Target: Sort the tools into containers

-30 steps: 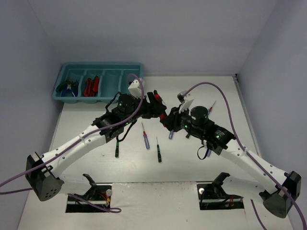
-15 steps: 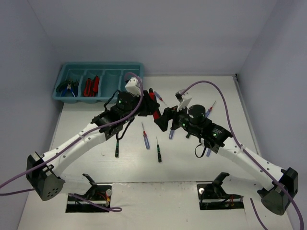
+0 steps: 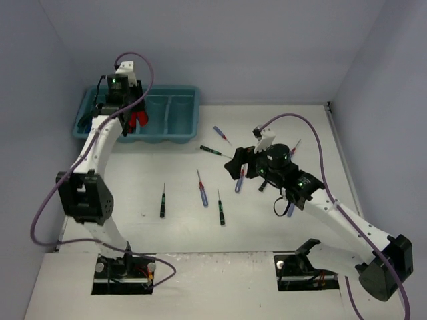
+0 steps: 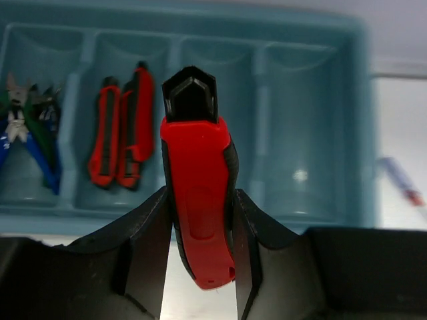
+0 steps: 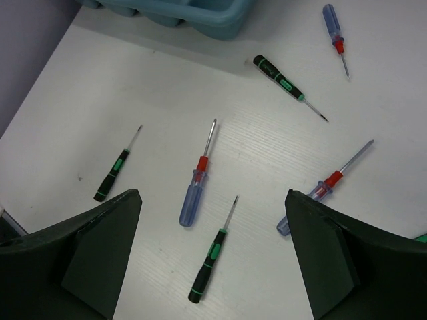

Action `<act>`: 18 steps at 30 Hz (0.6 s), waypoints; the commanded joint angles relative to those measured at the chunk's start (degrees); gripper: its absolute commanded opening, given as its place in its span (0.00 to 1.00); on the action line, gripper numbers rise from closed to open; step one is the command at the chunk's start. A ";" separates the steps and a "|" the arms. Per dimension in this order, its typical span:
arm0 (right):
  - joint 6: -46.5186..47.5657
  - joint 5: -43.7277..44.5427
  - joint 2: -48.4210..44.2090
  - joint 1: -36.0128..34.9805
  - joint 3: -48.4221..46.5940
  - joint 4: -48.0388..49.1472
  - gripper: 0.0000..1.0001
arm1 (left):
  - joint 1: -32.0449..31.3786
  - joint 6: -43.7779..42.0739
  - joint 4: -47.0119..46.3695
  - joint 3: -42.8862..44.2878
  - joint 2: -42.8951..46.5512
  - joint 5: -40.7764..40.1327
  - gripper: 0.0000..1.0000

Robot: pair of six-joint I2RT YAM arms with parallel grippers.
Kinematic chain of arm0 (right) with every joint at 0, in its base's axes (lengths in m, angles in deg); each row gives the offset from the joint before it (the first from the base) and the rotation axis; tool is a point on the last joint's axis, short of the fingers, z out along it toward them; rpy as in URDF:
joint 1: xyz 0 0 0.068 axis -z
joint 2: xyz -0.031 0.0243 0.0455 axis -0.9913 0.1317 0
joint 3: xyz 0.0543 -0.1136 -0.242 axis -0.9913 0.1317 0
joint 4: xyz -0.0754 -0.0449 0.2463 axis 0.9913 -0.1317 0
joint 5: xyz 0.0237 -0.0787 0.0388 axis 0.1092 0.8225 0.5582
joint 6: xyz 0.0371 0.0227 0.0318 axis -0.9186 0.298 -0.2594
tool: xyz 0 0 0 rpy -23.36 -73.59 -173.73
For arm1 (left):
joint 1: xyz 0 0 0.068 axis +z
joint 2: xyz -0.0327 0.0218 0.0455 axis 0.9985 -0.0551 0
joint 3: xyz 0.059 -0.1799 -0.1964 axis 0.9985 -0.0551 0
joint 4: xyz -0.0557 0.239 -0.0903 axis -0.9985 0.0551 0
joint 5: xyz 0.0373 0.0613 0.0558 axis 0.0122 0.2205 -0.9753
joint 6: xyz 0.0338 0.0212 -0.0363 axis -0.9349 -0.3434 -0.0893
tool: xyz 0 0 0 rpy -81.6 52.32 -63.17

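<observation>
My left gripper point(image 4: 200, 200) is shut on a red-and-black utility knife point(image 4: 197, 153) and hangs over the near edge of the teal tray point(image 3: 180, 127), point(image 4: 360, 133). Two similar knives point(image 4: 120, 137) lie in the tray's second compartment and blue- and green-handled pliers point(image 4: 27, 140) in the first. My right gripper point(image 3: 237, 167), point(image 5: 213, 260) stands open above the table, nothing between its fingers. Below it lie a black-green screwdriver point(image 5: 210, 263) and a blue-handled one point(image 5: 197, 180). Several more screwdrivers are scattered on the table, such as a black-green one point(image 3: 162, 201).
The tray's two right compartments point(image 4: 300, 133) show no tools. Another blue-handled screwdriver point(image 5: 320, 190) lies by my right finger, a black-green one point(image 5: 283, 83) and a blue one point(image 5: 333, 30) near the tray. Walls close in the table on three sides.
The left arm has swung from the table's middle to the tray, carrying the red knife. The right gripper has opened, let go of the knife, and stayed over the screwdrivers.
</observation>
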 commanded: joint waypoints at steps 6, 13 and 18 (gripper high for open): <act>0.69 -5.30 3.49 3.58 -0.87 -1.23 0.89 | 10.56 -12.72 6.38 37.45 -30.13 1.69 0.08; -0.36 -7.63 6.29 4.53 -0.87 -2.68 0.90 | 11.66 -10.61 -2.99 40.01 -38.36 3.37 0.27; 0.29 -7.80 7.10 5.30 -1.44 -3.59 0.91 | 11.58 -8.66 -7.05 36.24 -36.44 3.76 0.56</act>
